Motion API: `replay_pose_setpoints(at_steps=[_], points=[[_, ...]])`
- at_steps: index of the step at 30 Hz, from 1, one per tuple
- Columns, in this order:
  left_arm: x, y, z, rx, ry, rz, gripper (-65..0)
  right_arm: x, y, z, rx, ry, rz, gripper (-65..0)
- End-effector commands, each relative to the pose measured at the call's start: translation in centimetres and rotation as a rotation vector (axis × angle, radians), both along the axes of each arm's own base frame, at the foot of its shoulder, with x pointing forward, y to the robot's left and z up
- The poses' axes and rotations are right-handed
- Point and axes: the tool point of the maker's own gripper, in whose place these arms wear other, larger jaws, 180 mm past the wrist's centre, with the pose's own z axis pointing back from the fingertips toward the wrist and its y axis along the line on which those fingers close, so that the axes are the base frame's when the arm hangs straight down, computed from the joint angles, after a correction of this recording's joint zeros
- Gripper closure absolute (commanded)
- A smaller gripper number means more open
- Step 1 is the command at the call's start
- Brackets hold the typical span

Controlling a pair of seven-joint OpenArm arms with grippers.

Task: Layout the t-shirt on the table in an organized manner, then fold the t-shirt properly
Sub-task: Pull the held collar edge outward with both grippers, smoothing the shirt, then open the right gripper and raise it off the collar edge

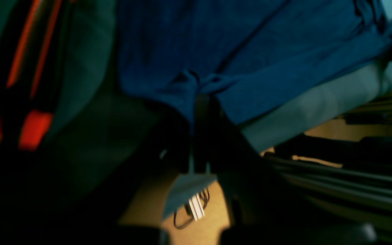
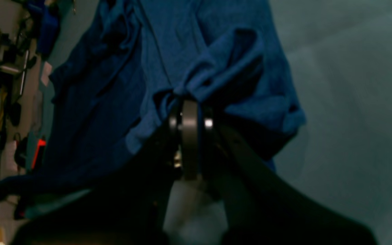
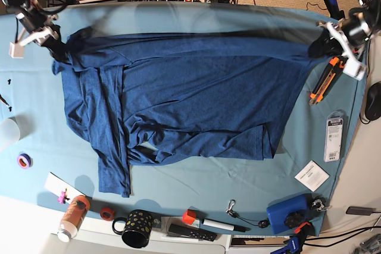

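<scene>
The dark navy t-shirt lies spread across the teal-covered table, its far edge pulled taut between the two back corners. My right gripper is at the back left, shut on a bunched fold of the t-shirt; in the right wrist view the right gripper pinches that fabric. At the back right, my left gripper is shut on the shirt's other end. In the left wrist view the left gripper grips a puckered edge of the t-shirt. The near side of the shirt is wrinkled and folded over.
An orange-and-black knife, a packaged item and a white card lie along the right side. A blue box, marker, dotted black mug and orange bottle line the front. A tape roll sits at the left.
</scene>
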Motion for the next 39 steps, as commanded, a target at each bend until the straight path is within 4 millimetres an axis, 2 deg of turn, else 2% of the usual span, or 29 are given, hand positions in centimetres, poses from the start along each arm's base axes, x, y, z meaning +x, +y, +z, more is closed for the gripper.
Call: replay_pose_setpoints(at_steps=[1,4,10,19,26,31,32,34,35,37,39], points=[[0.9,0.2,0.9,0.017,-0.044,-0.006,0.0,0.7,-0.6,1.2,-0.03,-0.034,0.0,0.0],[1.9,0.1,0.6,0.054,-0.046,-0.01,0.0,0.7,-0.9,0.8,-0.05,-0.012,-0.006,0.0],[4.0,1.5,0.2,0.101,-0.058,0.057,0.0,1.2,-1.7,0.3,-0.106,0.032,-0.024,0.0],[4.4,3.0,-2.0,0.074,-0.001,0.111,0.0,2.9,-2.9,0.8,-0.152,0.022,-0.07,0.0],[5.1,2.9,-1.3,0.05,-0.043,0.127,0.0,2.9,-2.9,0.8,-0.152,0.023,-0.07,0.0],[5.6,2.5,-0.8,0.068,-0.081,0.07,0.0,2.8,-2.7,0.6,-0.15,0.035,-0.061,0.0],[5.5,2.3,-0.8,0.078,-0.089,0.046,-2.2,2.7,-2.7,0.5,-0.149,0.039,-0.059,0.0],[5.5,2.2,-0.7,0.078,-0.093,0.039,-19.5,2.7,-2.7,0.5,-0.149,0.041,-0.058,0.0],[5.5,2.1,-0.8,0.078,-0.092,0.036,-25.5,2.7,-2.7,0.5,-0.149,0.041,-0.058,0.0],[5.5,1.8,-0.9,0.073,-0.088,0.03,-27.7,2.7,-2.7,0.5,-0.149,0.041,-0.058,-1.4],[5.6,1.3,-0.9,0.068,-0.089,0.018,-27.7,2.7,-2.7,0.5,-0.15,0.04,-0.058,-15.4]])
